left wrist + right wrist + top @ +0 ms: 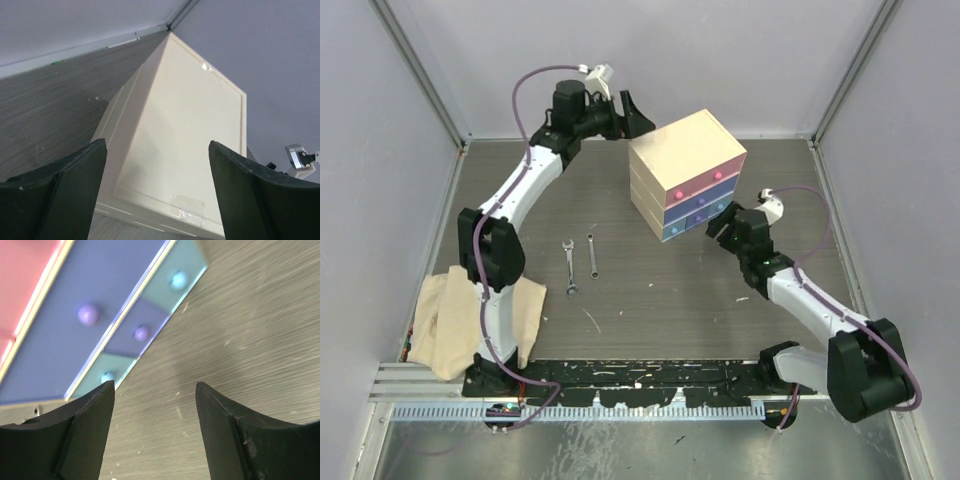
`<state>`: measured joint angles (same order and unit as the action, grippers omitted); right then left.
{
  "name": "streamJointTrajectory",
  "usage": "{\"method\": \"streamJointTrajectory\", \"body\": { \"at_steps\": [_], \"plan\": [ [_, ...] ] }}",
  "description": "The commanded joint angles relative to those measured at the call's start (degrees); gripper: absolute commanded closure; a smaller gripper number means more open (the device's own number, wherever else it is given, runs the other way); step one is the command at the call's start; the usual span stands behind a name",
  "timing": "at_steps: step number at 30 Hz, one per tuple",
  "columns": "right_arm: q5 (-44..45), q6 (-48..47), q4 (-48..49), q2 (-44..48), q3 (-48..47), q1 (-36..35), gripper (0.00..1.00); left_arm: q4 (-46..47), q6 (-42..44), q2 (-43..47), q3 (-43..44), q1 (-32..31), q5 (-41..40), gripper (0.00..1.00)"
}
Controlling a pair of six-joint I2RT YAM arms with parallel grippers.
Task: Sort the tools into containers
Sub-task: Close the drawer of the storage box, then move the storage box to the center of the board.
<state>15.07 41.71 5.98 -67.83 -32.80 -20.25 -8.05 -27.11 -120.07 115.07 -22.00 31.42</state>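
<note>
A cream chest [682, 150] stands at the back of the table, its pink [695, 187], purple [698, 207] and blue [682, 229] drawers all pushed in. Two silver wrenches [570, 266] [591, 255] lie side by side on the table left of it. My left gripper [640, 118] hovers open just behind the chest, and in the left wrist view the chest's plain cream panel [185, 135] fills the gap between the fingers [75, 180]. My right gripper [719, 224] is open and empty just in front of the drawers, with the purple knob [88, 314] ahead of it. No other tools show.
A beige cloth [460, 315] lies at the near left beside the left arm's base. A thin pale scratch marks the table in front of the wrenches. Grey walls and metal rails enclose the table.
</note>
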Motion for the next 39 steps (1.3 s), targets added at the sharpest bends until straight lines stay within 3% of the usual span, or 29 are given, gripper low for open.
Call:
{"method": "streamJointTrajectory", "body": {
  "at_steps": [1,9,18,32,39],
  "plan": [
    [4.9,-4.1,-6.9,5.9,-5.6,5.1,0.28,1.8,-2.6,10.3,2.3,2.6,-2.6,0.15],
    [1.0,-10.7,-10.8,7.6,-18.8,15.0,0.21,-1.7,0.8,27.6,-16.3,5.3,-14.3,0.13],
    [-20.5,-12.2,-3.7,-3.5,-32.6,22.9,0.19,-10.6,2.9,43.1,-38.7,7.9,-24.4,0.13],
    [-39.8,-17.3,-7.5,-27.5,-55.0,24.0,0.2,-19.6,3.6,51.2,-54.9,8.0,-28.5,0.19],
    [-52.1,-17.8,-10.8,-36.8,-64.5,24.0,0.29,-19.3,4.3,52.1,-57.9,8.0,-26.4,0.19]
  ]
}}
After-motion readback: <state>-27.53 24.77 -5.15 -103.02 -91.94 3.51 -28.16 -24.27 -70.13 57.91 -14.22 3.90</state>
